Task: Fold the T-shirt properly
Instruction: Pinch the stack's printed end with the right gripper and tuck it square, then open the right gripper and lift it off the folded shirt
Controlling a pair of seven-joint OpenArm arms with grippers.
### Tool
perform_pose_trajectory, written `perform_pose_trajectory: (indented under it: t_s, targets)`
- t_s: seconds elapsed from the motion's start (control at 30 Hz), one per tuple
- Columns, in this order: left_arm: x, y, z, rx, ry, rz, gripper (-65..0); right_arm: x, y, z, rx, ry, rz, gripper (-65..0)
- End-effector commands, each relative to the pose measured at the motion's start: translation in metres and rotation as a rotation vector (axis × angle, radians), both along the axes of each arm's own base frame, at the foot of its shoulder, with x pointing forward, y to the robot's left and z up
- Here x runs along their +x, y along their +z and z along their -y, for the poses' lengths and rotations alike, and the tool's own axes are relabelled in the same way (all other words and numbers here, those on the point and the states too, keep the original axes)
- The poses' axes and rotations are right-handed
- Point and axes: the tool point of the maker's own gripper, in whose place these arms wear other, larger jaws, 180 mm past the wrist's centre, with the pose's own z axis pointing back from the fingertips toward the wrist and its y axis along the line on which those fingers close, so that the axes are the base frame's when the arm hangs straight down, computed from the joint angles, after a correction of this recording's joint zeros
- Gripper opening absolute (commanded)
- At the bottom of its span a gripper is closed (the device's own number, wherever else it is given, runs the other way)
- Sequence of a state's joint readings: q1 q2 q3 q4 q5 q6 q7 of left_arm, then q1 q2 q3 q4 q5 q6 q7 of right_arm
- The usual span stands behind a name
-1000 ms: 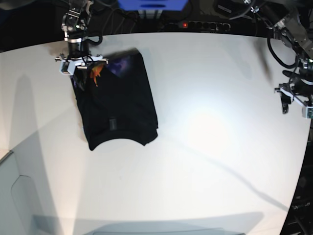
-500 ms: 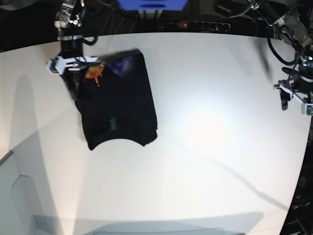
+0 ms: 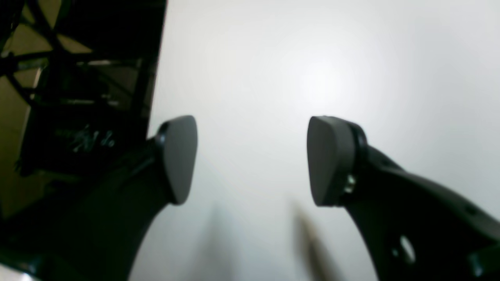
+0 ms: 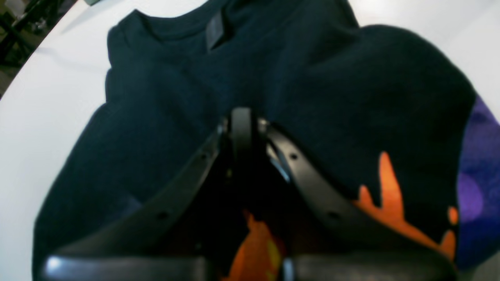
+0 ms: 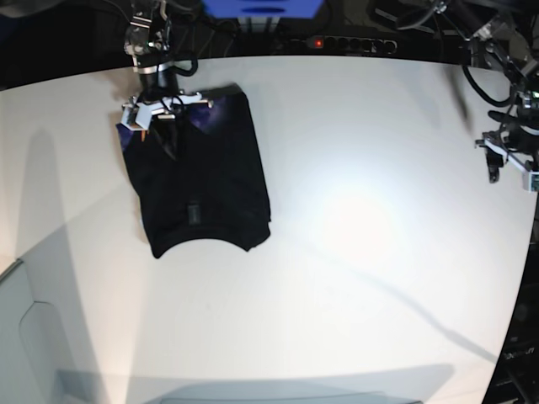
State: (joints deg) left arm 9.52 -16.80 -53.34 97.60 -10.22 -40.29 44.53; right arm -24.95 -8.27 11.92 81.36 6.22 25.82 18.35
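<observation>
The black T-shirt (image 5: 202,181) lies folded on the left part of the white table (image 5: 354,252), collar toward the front edge. My right gripper (image 5: 160,114) sits at the shirt's far edge. In the right wrist view it (image 4: 242,125) is shut and empty above the black cloth (image 4: 312,78). Orange print (image 4: 386,195) and purple print (image 4: 476,175) show on the far edge, and a dark label (image 4: 215,29) lies near the collar. My left gripper (image 5: 509,160) hangs at the table's right edge, far from the shirt. Its pads (image 3: 179,156) stand wide apart, open (image 3: 254,160) over bare table.
A power strip (image 5: 341,42) and a blue box (image 5: 261,8) stand behind the table's far edge. A grey panel (image 5: 25,337) sits at the lower left corner. In the left wrist view, dark framework (image 3: 78,78) shows beyond the table's edge.
My right gripper has swung rightward along the shirt's far edge with nothing in it, and less of the orange print shows. The left arm has barely moved.
</observation>
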Motion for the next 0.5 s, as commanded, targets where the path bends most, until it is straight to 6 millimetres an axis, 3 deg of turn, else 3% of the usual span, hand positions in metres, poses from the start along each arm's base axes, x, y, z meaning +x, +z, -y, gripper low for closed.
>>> perform_pose_trajectory:
  t_s: [0.0,0.23,0.3,0.4,0.47]
  targets:
    - [0.002,0.013,-0.005,0.026,-0.005,0.032,-22.6,-0.007,-0.006,-0.005,-0.010,0.026,-0.035,-65.0]
    - [-0.001,0.010,-0.004,0.024,-0.006,0.022,-22.6,-0.004,0.070,0.020,-0.008,-0.066,0.197,-65.0]
    - [-0.001,0.009,-0.004,0.022,-0.004,0.017,-22.6,-0.002,0.088,0.040,-0.023,-0.111,0.244,-65.0]
    - [-0.005,0.005,-0.004,0.014,0.008,0.013,-22.6,0.003,0.094,0.080,-0.075,-0.202,0.261,-65.0]
    - [-0.010,0.007,-0.010,0.011,0.037,0.021,-22.6,0.007,0.082,0.102,-0.106,-0.238,0.221,-65.0]
